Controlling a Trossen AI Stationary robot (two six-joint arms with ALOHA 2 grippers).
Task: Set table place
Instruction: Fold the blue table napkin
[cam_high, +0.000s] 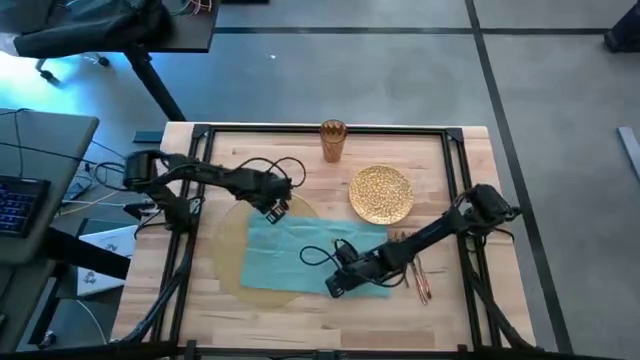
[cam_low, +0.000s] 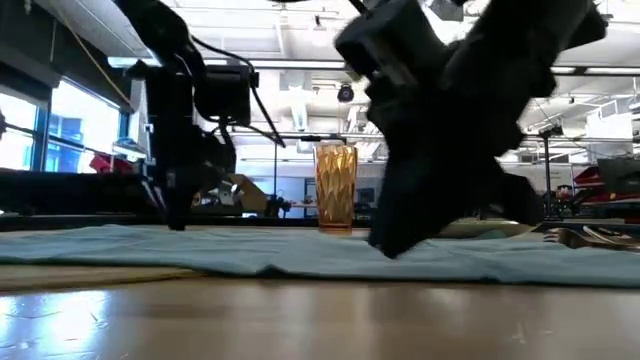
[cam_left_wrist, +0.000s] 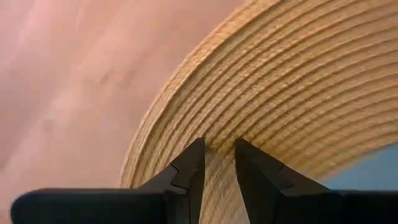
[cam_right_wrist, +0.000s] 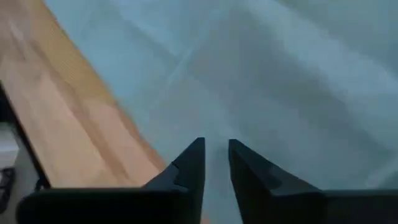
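The round pale-gold placemat (cam_high: 230, 262) lies on the table's left half. A teal napkin (cam_high: 300, 250) is spread flat over its right part and onto the wood. My left gripper (cam_high: 275, 211) is down at the placemat's far rim, beside the napkin's far left corner, its fingers almost together. My right gripper (cam_high: 336, 284) is low at the napkin's near edge, its fingers slightly apart. A glittery gold plate (cam_high: 381, 193) and an amber cup (cam_high: 333, 140) stand farther back. The cutlery (cam_high: 417, 268) lies right of the napkin. My left gripper comes from above, and its fingertips (cam_left_wrist: 194, 152) stand on the placemat's woven top (cam_left_wrist: 219, 134), just inside the far rim; the mat lies flat. My right gripper is over the napkin close to its near edge (cam_right_wrist: 214, 127), coming from above at a slant from the table's right. Faint creases run toward the tips. Flat cloth shows between the fingers; the napkin lies on the table.
Black frame rails (cam_high: 455, 200) run along the table's left, right and far sides. A grey desk with a keyboard (cam_high: 20, 200) stands off the left edge. Bare wood shows along the near edge (cam_high: 300, 320) and on the table's far left part (cam_high: 245, 150).
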